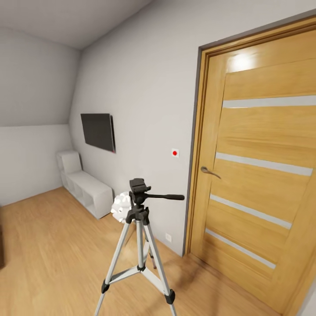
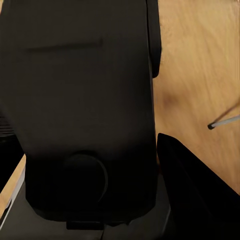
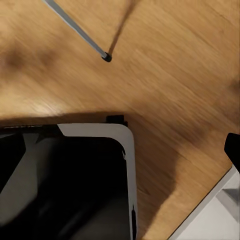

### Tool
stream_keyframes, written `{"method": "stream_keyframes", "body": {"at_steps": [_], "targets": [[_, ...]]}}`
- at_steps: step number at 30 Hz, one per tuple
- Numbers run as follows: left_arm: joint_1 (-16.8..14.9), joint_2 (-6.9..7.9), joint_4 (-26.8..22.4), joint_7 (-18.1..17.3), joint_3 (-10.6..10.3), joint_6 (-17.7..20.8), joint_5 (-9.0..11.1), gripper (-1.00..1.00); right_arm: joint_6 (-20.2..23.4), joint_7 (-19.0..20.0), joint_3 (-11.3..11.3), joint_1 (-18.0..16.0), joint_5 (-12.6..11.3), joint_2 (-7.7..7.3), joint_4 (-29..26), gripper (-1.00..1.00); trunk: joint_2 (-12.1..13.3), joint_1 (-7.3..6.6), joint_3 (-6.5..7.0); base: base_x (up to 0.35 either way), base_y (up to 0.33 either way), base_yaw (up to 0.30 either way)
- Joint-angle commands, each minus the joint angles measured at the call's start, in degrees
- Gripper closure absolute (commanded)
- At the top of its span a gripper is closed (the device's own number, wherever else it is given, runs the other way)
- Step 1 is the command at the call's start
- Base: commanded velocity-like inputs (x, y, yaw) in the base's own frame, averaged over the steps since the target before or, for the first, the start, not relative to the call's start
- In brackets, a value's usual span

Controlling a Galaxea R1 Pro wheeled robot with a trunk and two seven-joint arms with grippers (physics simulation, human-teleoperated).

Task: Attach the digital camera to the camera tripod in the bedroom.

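A: Locate the camera tripod (image 1: pixel 139 245).

B: It stands on the wood floor (image 1: pixel 48 259) at near centre, legs spread, black head on top, pan handle pointing right.

A: State of the jaws?

B: Cannot tell for either arm.

A: Items beyond the tripod?

B: A white faceted object (image 1: pixel 120 208) just behind the head, a wooden door (image 1: pixel 259 175) at right, then a low white shelf (image 1: pixel 85 188) and a wall screen (image 1: pixel 98 131) at far left.

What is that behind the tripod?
Behind the camera tripod a white bumpy ball-like object peeks out beside its black head, partly covered. Farther back stand a white low shelf and the wall.
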Motion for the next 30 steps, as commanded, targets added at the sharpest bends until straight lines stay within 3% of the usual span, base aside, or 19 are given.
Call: {"method": "stream_keyframes", "body": {"at_steps": [1, 30], "targets": [[-0.03, -0.01, 0.09, -0.24, -0.49, -0.15, 0.47, 1.0, -0.35, 0.1, -0.49, -0.05, 0.53, -0.04, 0.19, -1.0, -0.04, 0.02, -0.02, 0.0, -0.005, 0.265], [-0.03, 0.0, 0.09, -0.21, -0.36, -0.01, 0.65, 1.0, -0.35, 0.09, -0.49, -0.05, 0.53, -0.05, 0.19, -1.0, -0.04, 0.02, -0.02, 0.0, 0.0, 0.274]]}}
